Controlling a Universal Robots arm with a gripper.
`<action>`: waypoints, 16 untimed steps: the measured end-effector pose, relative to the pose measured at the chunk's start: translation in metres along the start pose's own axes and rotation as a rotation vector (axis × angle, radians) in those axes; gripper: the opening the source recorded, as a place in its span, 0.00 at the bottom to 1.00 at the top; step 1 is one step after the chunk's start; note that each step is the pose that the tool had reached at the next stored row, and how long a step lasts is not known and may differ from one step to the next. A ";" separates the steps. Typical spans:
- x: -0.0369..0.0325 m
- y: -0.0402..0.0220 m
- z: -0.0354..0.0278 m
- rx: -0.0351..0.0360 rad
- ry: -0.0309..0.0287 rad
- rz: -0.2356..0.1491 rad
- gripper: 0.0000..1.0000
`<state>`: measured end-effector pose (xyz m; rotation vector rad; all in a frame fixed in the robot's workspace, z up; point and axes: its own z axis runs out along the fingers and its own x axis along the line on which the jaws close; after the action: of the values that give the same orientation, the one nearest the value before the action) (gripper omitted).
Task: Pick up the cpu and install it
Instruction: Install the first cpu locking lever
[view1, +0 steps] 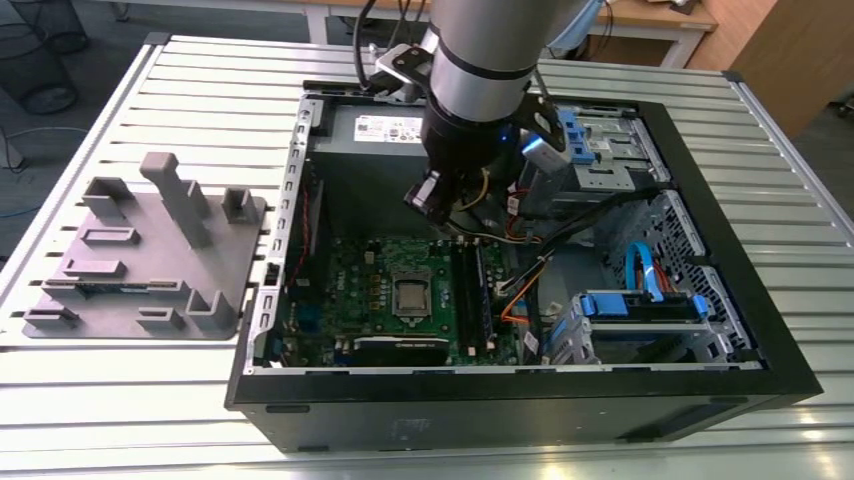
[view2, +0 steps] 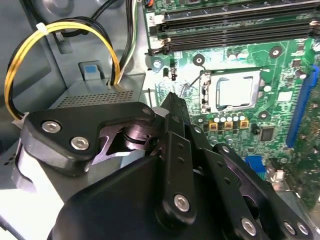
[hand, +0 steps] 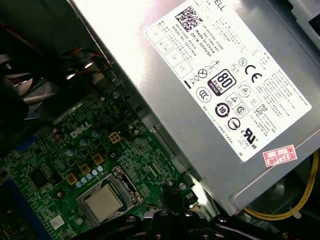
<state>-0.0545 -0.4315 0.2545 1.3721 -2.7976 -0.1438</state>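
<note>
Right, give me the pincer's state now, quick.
Pincer: shut, holding nothing, poised above the motherboard near the socket; the cpu already sits in the socket.

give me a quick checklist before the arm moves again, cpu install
1. cpu seated in socket: ok, it lies flat inside the metal frame in both wrist views.
2. Gripper apart from the cpu: ok, it sits above the board, off to one side of the socket.
3. Jaws carrying nothing: ok, shut, nothing between them in the second wrist view.
4. Socket latch locked: cannot tell.
5. Yellow cables away from the gripper: ok, they loop beside the power supply.
6. Holder tray outside the case: ok.
</note>
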 end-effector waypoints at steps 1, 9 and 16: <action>-0.0004 0.0002 0.0009 0.0001 -0.0001 0.003 0.11; 0.0002 0.0010 0.0074 0.0004 -0.0014 0.017 0.11; 0.0021 0.0005 0.0094 0.0022 -0.0010 0.033 0.11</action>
<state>-0.0568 -0.4322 0.2451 1.3259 -2.8204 -0.1409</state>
